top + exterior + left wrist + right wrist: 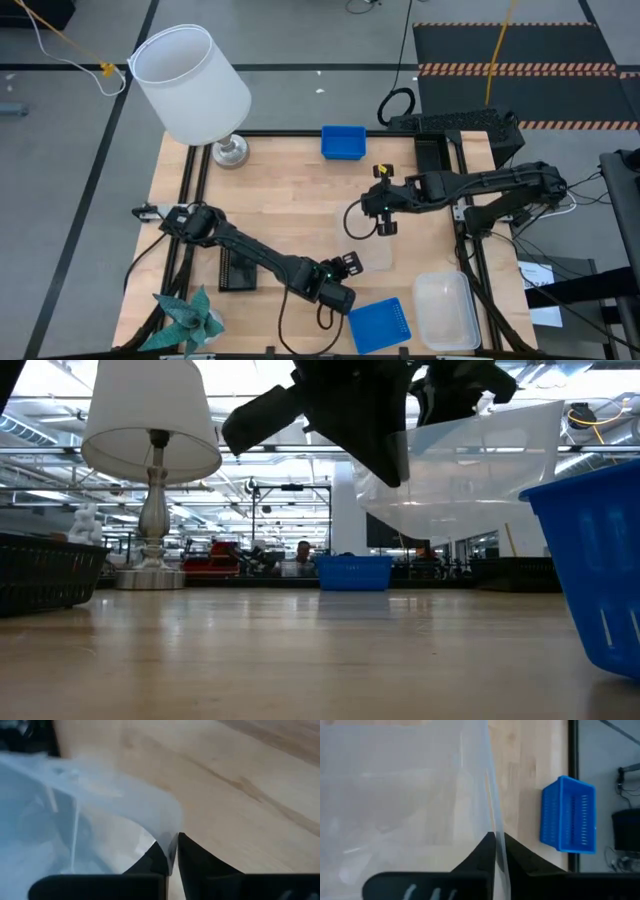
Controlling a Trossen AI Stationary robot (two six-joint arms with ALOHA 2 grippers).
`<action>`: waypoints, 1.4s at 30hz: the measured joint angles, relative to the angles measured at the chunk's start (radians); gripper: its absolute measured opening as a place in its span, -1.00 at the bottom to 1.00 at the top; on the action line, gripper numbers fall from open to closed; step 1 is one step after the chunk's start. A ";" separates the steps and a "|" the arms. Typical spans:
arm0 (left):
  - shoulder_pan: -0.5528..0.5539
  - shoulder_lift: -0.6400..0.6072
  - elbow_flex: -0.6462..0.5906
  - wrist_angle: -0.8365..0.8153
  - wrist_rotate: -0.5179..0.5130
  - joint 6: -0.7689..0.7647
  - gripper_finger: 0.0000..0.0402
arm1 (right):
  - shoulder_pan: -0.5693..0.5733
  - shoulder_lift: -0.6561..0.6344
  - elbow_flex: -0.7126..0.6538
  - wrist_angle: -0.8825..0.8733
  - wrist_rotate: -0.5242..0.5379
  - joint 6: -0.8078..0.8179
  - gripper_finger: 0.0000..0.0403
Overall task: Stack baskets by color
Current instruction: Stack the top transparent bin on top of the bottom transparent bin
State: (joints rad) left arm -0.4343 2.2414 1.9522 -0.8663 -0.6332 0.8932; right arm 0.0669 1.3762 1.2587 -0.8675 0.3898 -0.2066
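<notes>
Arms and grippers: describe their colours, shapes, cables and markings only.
Both arms are dark, nearly black, built of slim jointed links. The left arm carries a small green light near its wrist, and a thin black cable loops beside the left gripper. The right arm has a cable curving beside the right gripper. The fingers are black and wedge-shaped, tapering to narrow tips.

One camera looks straight down on the whole table (290, 190); another sits at tabletop level, facing the room. Wrist cameras peer close past their fingers; all share the clear basket (470, 470).
</notes>
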 joint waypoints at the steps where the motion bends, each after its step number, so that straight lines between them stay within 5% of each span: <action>1: 0.000 0.000 0.000 0.006 -0.021 -0.034 -0.85 | 0.000 0.000 0.000 -0.004 0.002 0.000 -0.94; 9: -0.008 0.000 0.000 0.157 -0.146 -0.235 -0.24 | 0.006 -0.031 -0.001 -0.058 0.005 0.041 -0.98; 14: -0.062 -0.004 0.002 0.240 -0.251 -0.243 0.22 | 0.022 -0.081 -0.001 -0.131 0.001 0.111 -0.99; 19: -0.118 -0.005 0.002 0.250 -0.350 -0.223 0.45 | 0.047 -0.149 -0.001 -0.163 -0.052 0.177 -0.99; 24: -0.171 -0.005 0.002 0.231 -0.400 -0.380 0.46 | 0.095 -0.216 0.002 -0.191 -0.140 0.241 -0.99; 42: -0.216 -0.005 0.002 -0.120 -0.385 -1.118 0.02 | 0.336 -0.260 0.223 -0.526 -0.285 0.600 -0.99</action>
State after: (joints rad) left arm -0.6502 2.2364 1.9541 -0.9866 -1.0180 -0.2245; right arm 0.4032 1.1166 1.4818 -1.3935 0.1046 0.3933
